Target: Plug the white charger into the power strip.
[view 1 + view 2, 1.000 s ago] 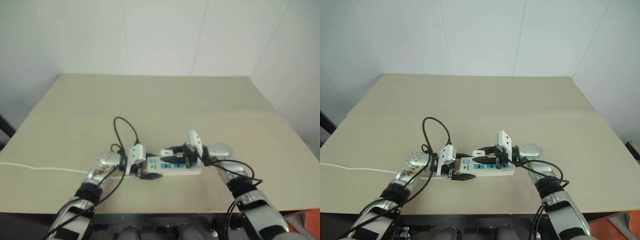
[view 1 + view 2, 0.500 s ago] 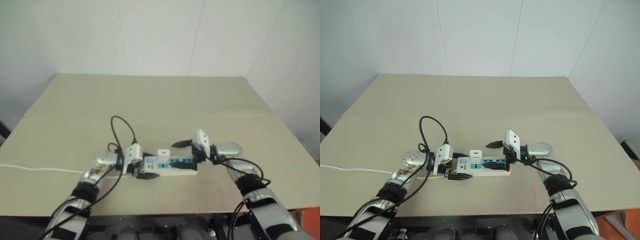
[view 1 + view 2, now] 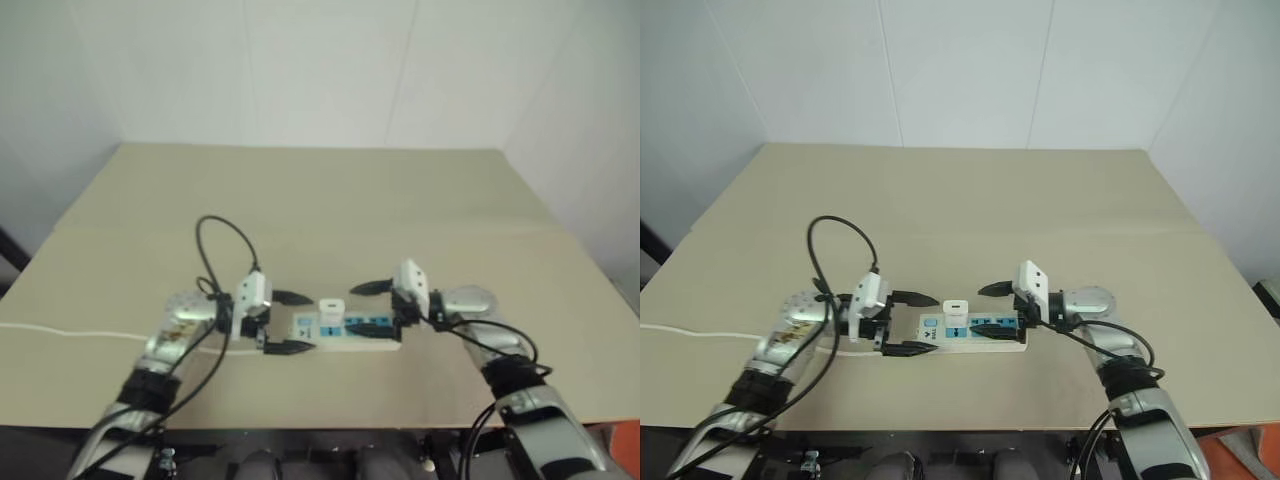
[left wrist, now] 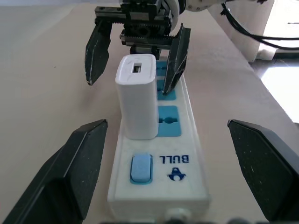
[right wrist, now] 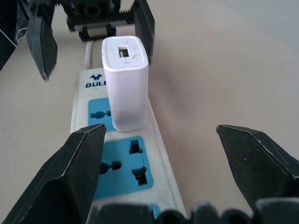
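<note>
Both grippers have opened and drawn back from the strip since a second ago: then our right gripper was closed over the socket faces and our left gripper was shut at the switch end; now each stands with its black fingers spread wide and nothing between them.

We see the white charger standing upright in the blue socket nearest the switch end of the power strip, free of every finger. From our left wrist view the charger sits between our own two fingers but well clear of both, and our right gripper's fingers hang just beyond it, one on each side. From the right wrist view the charger again stands between our spread fingers, untouched, with two more blue socket faces bare on our side of it.

We find the strip lying flat near the front edge of a beige table, its length running between our two grippers. A thin white cord trails off across the table on our left. White panelled walls close the room behind the table.
</note>
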